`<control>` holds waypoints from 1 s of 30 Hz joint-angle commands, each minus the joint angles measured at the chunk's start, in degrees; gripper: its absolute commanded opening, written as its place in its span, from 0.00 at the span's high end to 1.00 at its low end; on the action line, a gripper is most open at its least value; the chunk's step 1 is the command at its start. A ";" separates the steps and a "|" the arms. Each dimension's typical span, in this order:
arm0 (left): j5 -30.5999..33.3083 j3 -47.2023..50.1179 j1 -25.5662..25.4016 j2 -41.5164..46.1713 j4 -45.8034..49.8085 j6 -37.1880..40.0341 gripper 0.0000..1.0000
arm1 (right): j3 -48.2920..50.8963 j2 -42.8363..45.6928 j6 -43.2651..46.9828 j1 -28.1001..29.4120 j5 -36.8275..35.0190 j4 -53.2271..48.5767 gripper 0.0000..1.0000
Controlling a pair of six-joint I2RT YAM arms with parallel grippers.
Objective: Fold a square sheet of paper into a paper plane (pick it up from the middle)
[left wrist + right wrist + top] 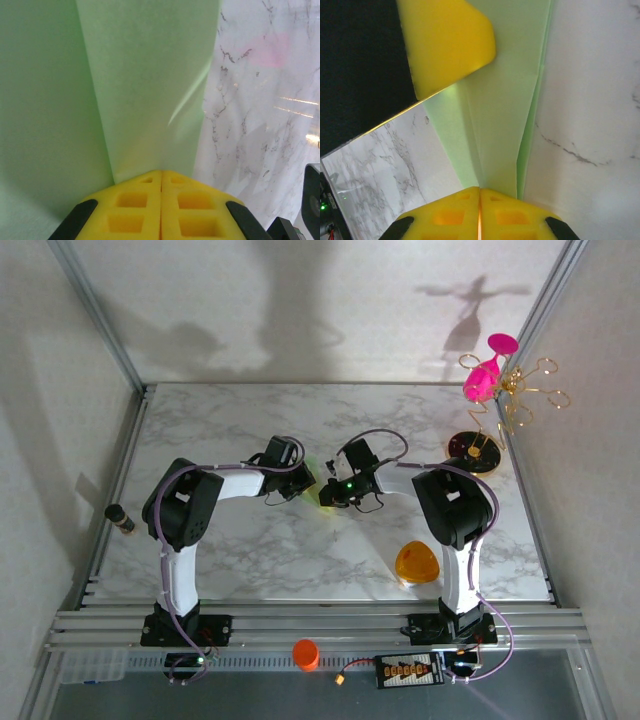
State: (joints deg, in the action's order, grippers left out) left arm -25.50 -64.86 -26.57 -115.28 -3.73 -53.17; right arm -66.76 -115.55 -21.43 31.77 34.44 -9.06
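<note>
Left fingers (131,210) and right fingers (447,217) each pinch the paper plane (502,130) extending past their tips; pale green, creased lengthwise.

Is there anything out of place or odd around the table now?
A small dark cylinder lies on the rail left of the table, and an orange cup stands on the front rails; both off the marble.
</note>
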 commanded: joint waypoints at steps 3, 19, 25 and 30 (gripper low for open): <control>3.27 -0.63 0.07 -0.80 4.56 1.47 0.91 | -0.08 -2.60 2.30 0.22 -4.26 -5.02 0.90; -2.02 2.33 -1.82 3.24 -1.81 6.98 0.91 | -0.51 -3.55 2.60 0.22 -4.83 -5.79 0.91; -0.08 0.42 -1.82 0.40 -0.02 6.12 0.93 | -0.23 -3.50 2.59 0.23 -4.63 -5.71 0.91; 3.85 -0.26 -1.65 -1.10 3.92 3.17 0.93 | 0.31 -1.92 1.78 0.14 -0.91 -4.96 0.91</control>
State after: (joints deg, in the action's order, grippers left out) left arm -25.65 -64.01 -28.05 -114.37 -3.70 -48.47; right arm -67.88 -116.05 -20.14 31.81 34.65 -10.81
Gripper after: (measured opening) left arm 0.075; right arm 0.090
